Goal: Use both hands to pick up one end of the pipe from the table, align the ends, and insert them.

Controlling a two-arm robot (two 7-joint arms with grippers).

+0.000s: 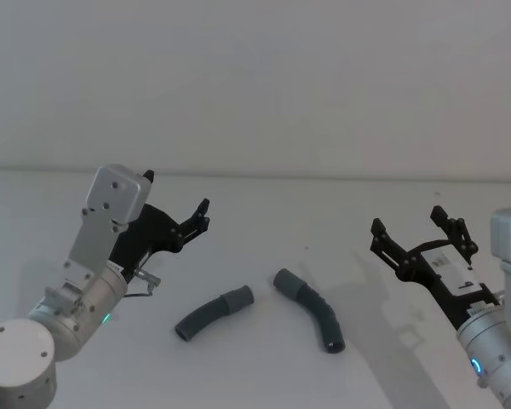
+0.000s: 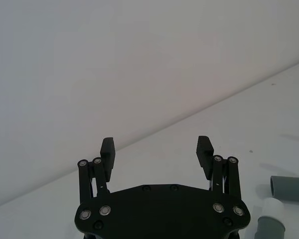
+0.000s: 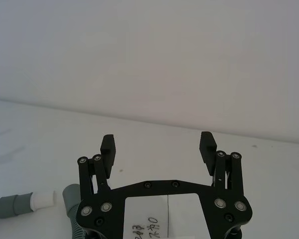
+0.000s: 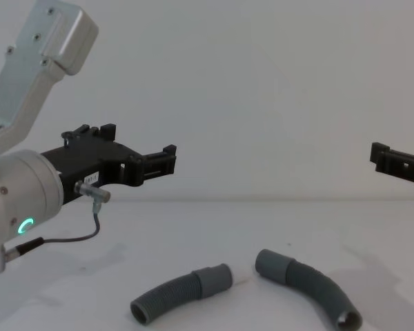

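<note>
White and matte, the wall (image 1: 255,77) stood bare behind everything and met the table (image 1: 264,221) along one straight line. The table, just as plain and pale, spread across the foreground and carried faint grey shadows of the arms. Above its left side the left gripper (image 1: 177,191) hung clear of the surface, jaws spread wide with nothing between them. Above the right side, the right gripper (image 1: 407,220) was raised too, jaws apart and empty. Between them the left hose piece (image 1: 211,313) and the right hose piece (image 1: 315,307) lay flat on the table. Their cuffs, the left cuff (image 1: 238,298) and the right cuff (image 1: 285,281), faced each other, near but apart. A whitish tip (image 3: 42,199) capped the left cuff.
</note>
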